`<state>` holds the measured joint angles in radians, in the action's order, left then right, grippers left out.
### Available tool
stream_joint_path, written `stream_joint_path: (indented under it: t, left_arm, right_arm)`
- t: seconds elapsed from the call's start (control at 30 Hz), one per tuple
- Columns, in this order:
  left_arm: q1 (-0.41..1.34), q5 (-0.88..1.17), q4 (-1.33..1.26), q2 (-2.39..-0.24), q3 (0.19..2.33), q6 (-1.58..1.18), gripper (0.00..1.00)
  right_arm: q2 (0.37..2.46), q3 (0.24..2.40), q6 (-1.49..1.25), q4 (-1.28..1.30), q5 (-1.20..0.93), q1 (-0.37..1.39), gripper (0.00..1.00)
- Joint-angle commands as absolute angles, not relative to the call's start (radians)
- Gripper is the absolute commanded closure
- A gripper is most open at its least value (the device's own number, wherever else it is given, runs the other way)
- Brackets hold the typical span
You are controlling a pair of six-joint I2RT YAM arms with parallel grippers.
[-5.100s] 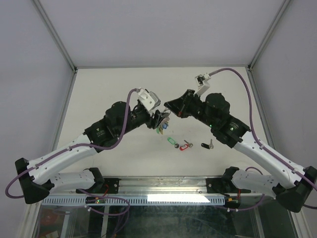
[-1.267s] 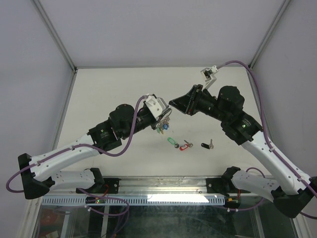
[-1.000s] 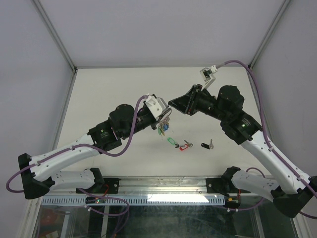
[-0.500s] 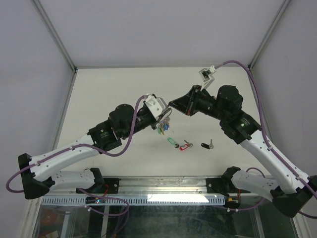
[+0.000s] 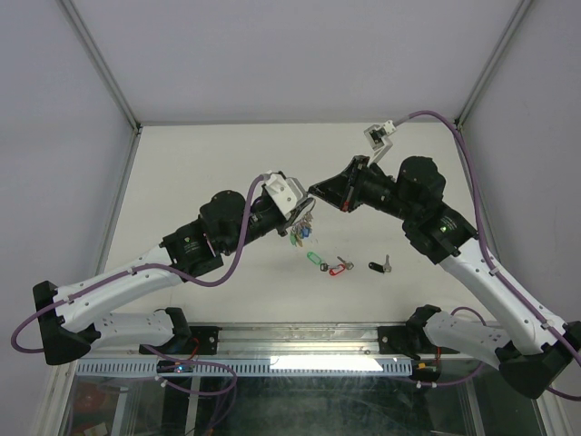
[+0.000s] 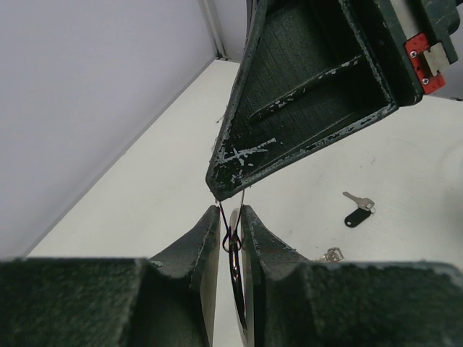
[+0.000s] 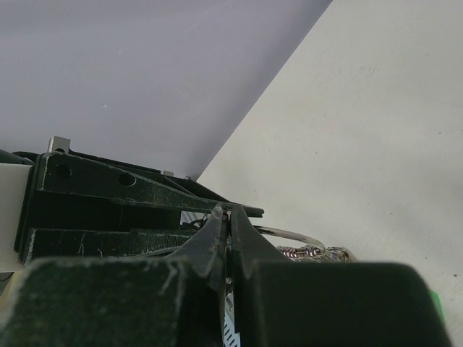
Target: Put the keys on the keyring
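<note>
- Above the middle of the white table (image 5: pixel 200 154), two robot arms meet tip to tip. The keyring (image 5: pixel 299 232) is raised between them, and its bunch of small keys and coloured tags hangs below.
- The left gripper (image 6: pixel 230 217) has its jaws a narrow slit apart, with the ring's thin wire inside the slit. Whether they press on the wire cannot be told.
- The right gripper (image 7: pixel 228 211) has its jaws clenched together. Their tips appear to nip the wire of the keyring just above the left gripper's fingers.
- Three loose keys lie in a row on the table, on the arms' side of the keyring and apart from it. The green-tagged key (image 5: pixel 315 259) has the red-tagged key (image 5: pixel 340 266) just beside it, and the black-tagged key (image 5: pixel 379 265) lies farther right.
- The task looks to be at an early stage. None of the three loose keys is on the ring, and neither gripper holds one. All three have yet to be picked up and threaded on.
- The left wrist view shows the ring's wire parted into two strands, and the right wrist view shows it as a curved arc.
- From overhead, the grippers hide all but a thin arc of the ring, and its keys and tags show. The number of keys in the bunch cannot be counted.
- The left wrist view shows the black-tagged key whole, and only a cut-off piece of another key beside the finger.
</note>
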<state>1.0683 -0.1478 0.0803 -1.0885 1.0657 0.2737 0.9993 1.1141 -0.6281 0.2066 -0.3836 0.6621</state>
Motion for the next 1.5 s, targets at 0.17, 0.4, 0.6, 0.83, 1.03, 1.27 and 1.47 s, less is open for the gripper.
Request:
stream_joint_path:
  t: [0.17, 0.4, 0.6, 0.83, 1.03, 1.27, 1.47]
  left_arm:
    - [1.08, -0.158, 0.001, -1.078, 1.118, 0.275, 0.8]
    - [1.079, -0.151, 0.001, -1.084, 1.114, 0.274, 0.84]
    - [1.08, -0.141, 0.0, -1.086, 1.108, 0.272, 0.77]
    - [1.08, -0.126, 0.0, -1.092, 1.106, 0.27, 0.77]
    - [1.081, -0.123, 0.006, -1.092, 1.11, 0.273, 0.82]
    - [1.081, -0.123, 0.007, -1.091, 1.113, 0.272, 0.81]
    - [1.081, -0.124, 0.006, -1.091, 1.117, 0.272, 0.78]
  right_arm:
    - [0.984, 1.109, -0.638, 0.126, -0.416, 0.659, 1.0]
    - [0.981, 1.108, -0.644, 0.118, -0.416, 0.658, 1.0]
    - [0.959, 1.099, -0.648, 0.097, -0.4, 0.657, 1.0]
    - [0.939, 1.086, -0.655, 0.075, -0.382, 0.657, 1.0]
    - [0.941, 1.085, -0.661, 0.072, -0.387, 0.657, 1.0]
    - [0.948, 1.082, -0.663, 0.07, -0.396, 0.657, 1.0]
    - [0.952, 1.072, -0.666, 0.06, -0.401, 0.657, 1.0]
